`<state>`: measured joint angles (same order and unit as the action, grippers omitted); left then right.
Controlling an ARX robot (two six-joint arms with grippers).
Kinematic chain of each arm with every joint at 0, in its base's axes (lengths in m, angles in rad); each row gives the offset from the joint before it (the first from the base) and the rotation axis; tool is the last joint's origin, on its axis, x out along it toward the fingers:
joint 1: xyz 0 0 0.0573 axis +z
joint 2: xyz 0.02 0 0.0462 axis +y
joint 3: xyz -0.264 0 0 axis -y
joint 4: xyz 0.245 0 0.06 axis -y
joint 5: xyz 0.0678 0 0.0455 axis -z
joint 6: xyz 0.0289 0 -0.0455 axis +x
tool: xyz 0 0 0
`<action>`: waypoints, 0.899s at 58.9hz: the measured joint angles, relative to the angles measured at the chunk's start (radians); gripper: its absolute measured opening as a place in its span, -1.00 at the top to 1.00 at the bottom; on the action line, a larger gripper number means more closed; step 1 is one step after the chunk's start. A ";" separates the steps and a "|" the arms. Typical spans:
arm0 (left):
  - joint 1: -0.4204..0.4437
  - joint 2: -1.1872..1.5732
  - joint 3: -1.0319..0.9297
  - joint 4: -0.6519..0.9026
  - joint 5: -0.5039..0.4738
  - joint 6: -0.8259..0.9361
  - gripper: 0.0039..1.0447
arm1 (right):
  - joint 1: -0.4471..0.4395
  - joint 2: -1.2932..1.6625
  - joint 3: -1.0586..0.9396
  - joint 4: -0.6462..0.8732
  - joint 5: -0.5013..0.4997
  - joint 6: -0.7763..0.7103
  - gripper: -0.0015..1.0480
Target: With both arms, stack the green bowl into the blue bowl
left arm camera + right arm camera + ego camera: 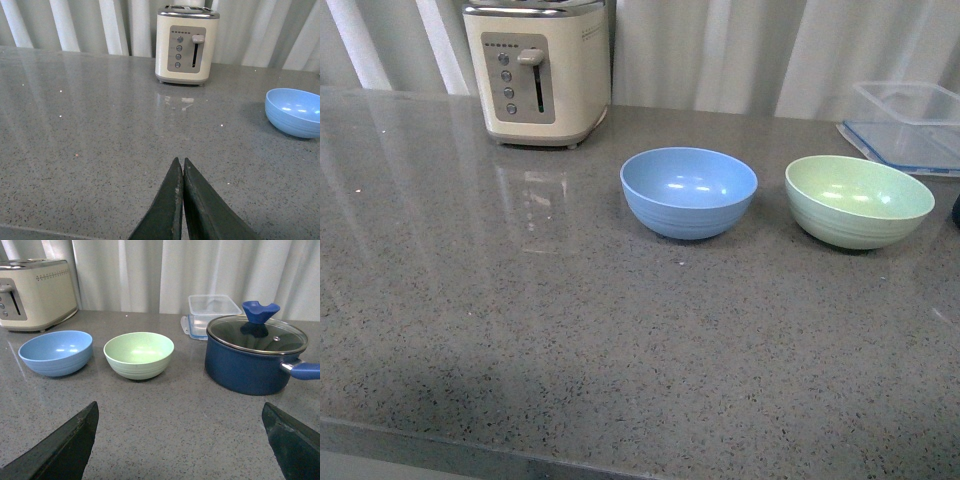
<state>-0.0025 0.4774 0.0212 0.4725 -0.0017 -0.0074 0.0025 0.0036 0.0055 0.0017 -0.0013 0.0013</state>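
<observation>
Jaws of left gripper (179, 162) pressed together; right gripper (180, 407) spread wide, both cropped by frame edge. Upright blue bowl (688, 190) sits front-right of toaster (535, 75); green bowl (858, 200) farther right, untouching. Toaster top cut off.

Green bowl (859, 200) upright nr blue bowl (688, 192), both empty, apart.

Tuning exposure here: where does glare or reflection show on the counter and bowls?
Front view: the toaster mirrors faintly in the glossy counter, highlights dot the blue bowl. Left wrist view: pale streaks cross the counter. Right wrist view: soft sheen inside the green bowl.
</observation>
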 joint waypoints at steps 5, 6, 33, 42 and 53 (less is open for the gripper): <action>0.000 -0.050 0.000 -0.044 0.000 0.000 0.94 | 0.000 0.000 0.000 0.000 0.000 0.000 -0.81; 0.000 -0.054 0.000 -0.049 0.000 0.000 0.94 | 0.000 0.000 0.000 0.000 0.000 0.000 -0.81; 0.000 -0.230 0.000 -0.221 0.000 0.000 0.94 | 0.000 0.000 0.000 0.000 0.000 0.000 -0.81; 0.000 -0.269 0.000 -0.260 0.000 0.000 0.94 | 0.000 0.000 0.000 0.000 0.000 0.000 -0.81; 0.000 -0.404 0.000 -0.429 0.000 0.000 0.94 | 0.000 0.000 0.000 0.000 0.000 0.000 -0.81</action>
<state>-0.0025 0.0738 0.0212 0.0437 -0.0013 -0.0071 0.0025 0.0036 0.0055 0.0017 -0.0013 0.0013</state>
